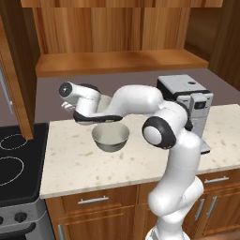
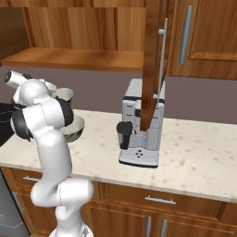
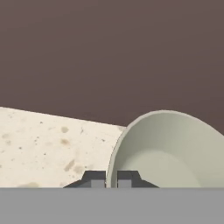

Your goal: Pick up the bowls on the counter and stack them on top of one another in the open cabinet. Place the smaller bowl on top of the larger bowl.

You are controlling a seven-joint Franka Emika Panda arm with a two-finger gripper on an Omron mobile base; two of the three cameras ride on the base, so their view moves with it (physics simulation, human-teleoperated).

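Claw [image 3: 111,179] pinching the smaller bowl [image 3: 175,153] by its rim, above the counter [image 1: 154,154].

Open cabinet [image 1: 117,61], reddish wood, shelf above and beyond the claw. Counter, beige speckled stone, below the claw. Coffee machine [image 2: 141,125], grey, standing well off to the claw's side. Larger bowl [image 1: 110,137], grey-green, on the counter just below the claw. Smaller bowl, tilted, rim wall between the nearly closed fingertips [image 3: 95,178], one inside, one outside.
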